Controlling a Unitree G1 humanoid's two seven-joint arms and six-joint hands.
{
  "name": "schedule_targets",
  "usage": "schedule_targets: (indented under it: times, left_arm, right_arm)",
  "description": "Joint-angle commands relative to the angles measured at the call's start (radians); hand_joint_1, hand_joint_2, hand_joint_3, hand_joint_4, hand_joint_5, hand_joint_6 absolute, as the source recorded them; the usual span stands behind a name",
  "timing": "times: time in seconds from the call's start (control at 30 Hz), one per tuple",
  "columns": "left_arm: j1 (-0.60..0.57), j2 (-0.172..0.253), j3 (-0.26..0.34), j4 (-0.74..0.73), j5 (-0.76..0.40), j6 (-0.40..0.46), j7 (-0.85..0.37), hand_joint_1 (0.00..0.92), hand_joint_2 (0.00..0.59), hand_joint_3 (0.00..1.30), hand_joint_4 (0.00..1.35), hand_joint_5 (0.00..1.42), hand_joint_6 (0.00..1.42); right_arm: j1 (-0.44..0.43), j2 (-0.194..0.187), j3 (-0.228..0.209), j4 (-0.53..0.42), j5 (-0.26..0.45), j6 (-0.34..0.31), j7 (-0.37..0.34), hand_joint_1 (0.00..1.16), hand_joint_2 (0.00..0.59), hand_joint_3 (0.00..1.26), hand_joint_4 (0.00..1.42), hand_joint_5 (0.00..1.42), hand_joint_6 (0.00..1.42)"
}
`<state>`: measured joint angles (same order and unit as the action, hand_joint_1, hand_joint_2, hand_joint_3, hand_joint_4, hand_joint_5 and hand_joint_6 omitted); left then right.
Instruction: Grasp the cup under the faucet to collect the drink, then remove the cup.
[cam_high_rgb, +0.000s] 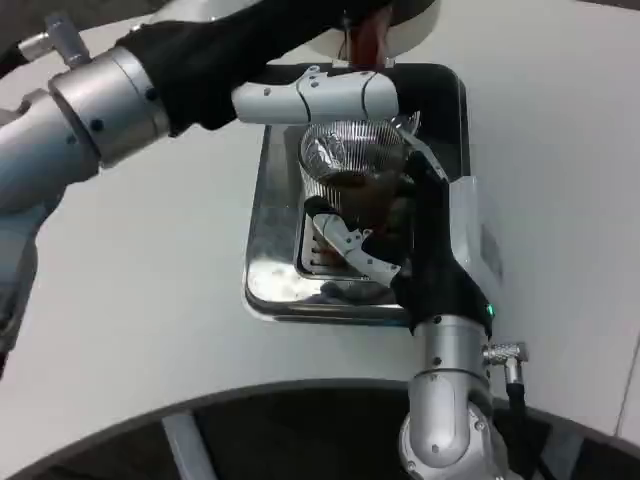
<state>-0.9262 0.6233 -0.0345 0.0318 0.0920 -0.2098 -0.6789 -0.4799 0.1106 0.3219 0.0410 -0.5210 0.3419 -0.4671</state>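
Rising from the bottom edge, the right forearm reaches up to the right hand, whose fingers wrap around the clear ribbed cup — brown drink sits inside. This cup is held above the steel drip tray under the faucet. Across the top, the left hand lies over the cup's far rim — whether it grips anything I cannot tell

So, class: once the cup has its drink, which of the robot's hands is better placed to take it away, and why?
Probably the right hand: its fingers already wrap the cup over the metal tray. The left hand reaches up by the faucet.
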Motion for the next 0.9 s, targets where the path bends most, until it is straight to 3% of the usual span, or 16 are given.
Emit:
schedule_targets:
  times: [0.03,0.43,0.9]
  left_arm:
    - [0.028,0.003,0.038,-0.028,-0.024,-0.005,0.032,0.000,0.130,0.18,0.07,0.12,0.24]
    - [0.071,0.014,0.085,-0.082,-0.060,0.001,0.048,0.000,0.130,0.20,0.11,0.16,0.27]
    - [0.159,0.022,0.189,-0.189,-0.119,0.007,0.083,0.000,0.128,0.25,0.18,0.23,0.34]
  right_arm:
    - [0.029,0.092,0.007,0.030,0.025,0.026,-0.014,0.73,0.256,0.34,0.38,0.51,0.78]
    - [0.057,0.081,0.016,0.000,0.021,0.024,-0.052,0.73,0.256,0.35,0.40,0.53,0.81]
    - [0.094,0.045,-0.002,-0.069,0.003,-0.002,-0.063,0.73,0.256,0.41,0.47,0.61,0.89]
